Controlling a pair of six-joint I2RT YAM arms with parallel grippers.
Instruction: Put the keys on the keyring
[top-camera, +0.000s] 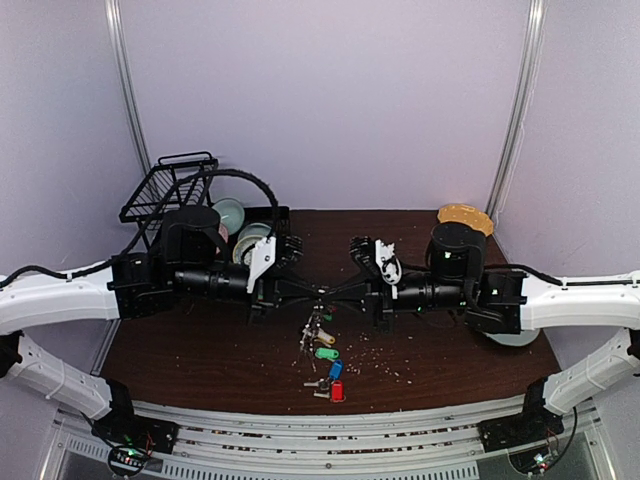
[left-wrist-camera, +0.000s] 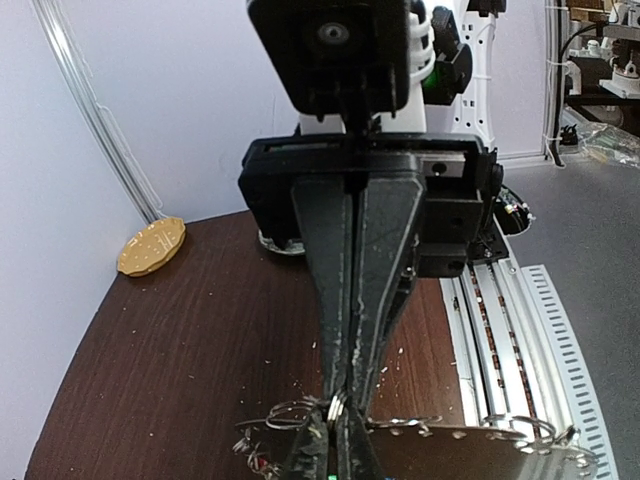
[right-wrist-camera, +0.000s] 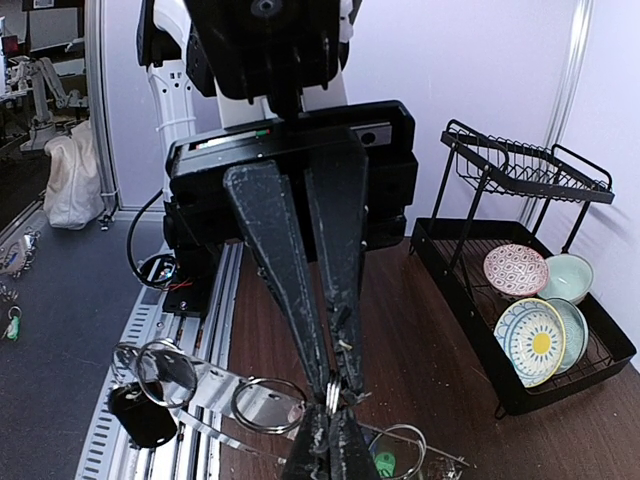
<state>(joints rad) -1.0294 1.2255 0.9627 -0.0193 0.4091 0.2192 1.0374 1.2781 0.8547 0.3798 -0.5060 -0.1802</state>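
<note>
My left gripper (top-camera: 305, 291) and right gripper (top-camera: 340, 291) meet tip to tip above the table's middle. Both are shut on one small silvery split keyring (top-camera: 322, 292). The ring is pinched between the two pairs of tips in the left wrist view (left-wrist-camera: 337, 408) and the right wrist view (right-wrist-camera: 331, 393). Keys (top-camera: 314, 335) hang from it down to the table, with a tan tag (top-camera: 325, 338). Keys with a green tag (top-camera: 326, 352), blue tag (top-camera: 336, 369) and red tag (top-camera: 337, 391) lie below. No large dark hoop is held.
A black wire dish rack (top-camera: 170, 185) with patterned plates (right-wrist-camera: 530, 340) stands at the back left. A yellow plate (top-camera: 464, 216) lies at the back right. A white plate (top-camera: 515, 338) sits under the right arm. Crumbs dot the dark wooden table (top-camera: 200, 350).
</note>
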